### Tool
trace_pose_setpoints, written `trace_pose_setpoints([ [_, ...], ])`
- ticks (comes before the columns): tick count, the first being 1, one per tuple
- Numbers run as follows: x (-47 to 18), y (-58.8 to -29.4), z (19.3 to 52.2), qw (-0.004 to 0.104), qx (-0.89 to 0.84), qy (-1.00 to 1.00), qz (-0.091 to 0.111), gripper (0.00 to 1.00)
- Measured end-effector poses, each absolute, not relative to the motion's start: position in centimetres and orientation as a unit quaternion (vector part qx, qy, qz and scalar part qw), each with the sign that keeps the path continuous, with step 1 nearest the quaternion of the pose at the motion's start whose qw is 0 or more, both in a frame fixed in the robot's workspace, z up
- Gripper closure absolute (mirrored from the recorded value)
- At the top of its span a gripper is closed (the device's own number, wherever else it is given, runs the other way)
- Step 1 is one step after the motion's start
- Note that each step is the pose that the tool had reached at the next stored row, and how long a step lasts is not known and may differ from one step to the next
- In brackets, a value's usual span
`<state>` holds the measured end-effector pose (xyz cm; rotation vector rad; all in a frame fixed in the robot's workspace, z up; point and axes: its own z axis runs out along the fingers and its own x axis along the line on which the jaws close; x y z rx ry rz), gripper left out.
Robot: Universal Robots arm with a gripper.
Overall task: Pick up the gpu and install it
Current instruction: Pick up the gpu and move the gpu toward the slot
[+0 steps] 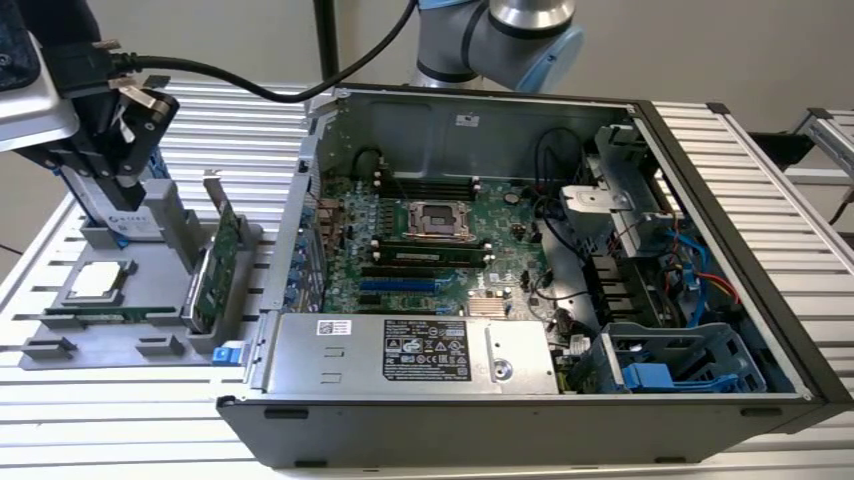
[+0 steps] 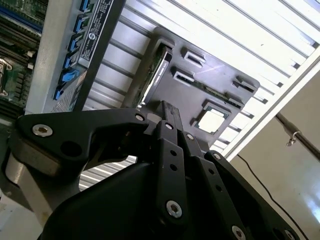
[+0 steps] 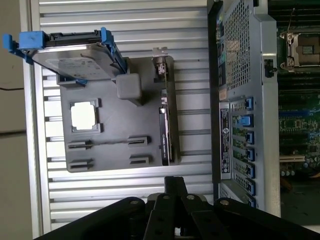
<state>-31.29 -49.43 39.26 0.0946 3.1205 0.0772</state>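
Note:
The gpu [image 1: 214, 262] stands on its edge in a slot of the grey holder tray [image 1: 147, 345], at the exterior view's left. It is a green card with a silver bracket at the far end. Both wrist views show it edge-on, gpu [image 3: 165, 131] and gpu [image 2: 152, 75]. My black gripper [image 1: 128, 192] hangs above the tray's far corner, left of the gpu and well clear of it. Its fingers are shut together with nothing between them, as the gripper [image 3: 175, 181] and gripper [image 2: 167, 106] show. The open computer case [image 1: 747, 300] lies to the right, with its motherboard [image 1: 427, 240] exposed.
A silver hard drive in a blue frame [image 3: 70, 60] stands at the tray's far end. A processor chip [image 1: 96, 282] and a memory stick [image 1: 107, 312] lie in the tray. Inside the case are the power supply [image 1: 414, 355], a blue drive cage [image 1: 667, 360] and cables [image 1: 694, 260].

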Motion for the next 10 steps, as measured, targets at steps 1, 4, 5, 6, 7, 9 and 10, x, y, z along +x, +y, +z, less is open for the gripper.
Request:
trace_pose_setpoints([
  [1, -31.29, -49.44, 39.26, 0.009, 0.03, 0.999, 0.025, 1.0],
  [4, -31.29, -49.46, 39.26, 0.009, 0.03, 0.999, 0.025, 1.0],
  [5, -31.29, -49.46, 39.27, 0.009, 0.03, 0.999, 0.025, 1.0],
  [6, -31.29, -49.47, 39.26, 0.009, 0.03, 0.999, 0.025, 1.0],
  [7, -31.29, -49.48, 39.26, 0.009, 0.03, 0.999, 0.025, 1.0],
  [9, -31.29, -49.49, 39.26, 0.009, 0.03, 0.999, 0.025, 1.0],
  [10, -31.29, -49.49, 39.26, 0.009, 0.03, 0.999, 0.025, 0.0],
])
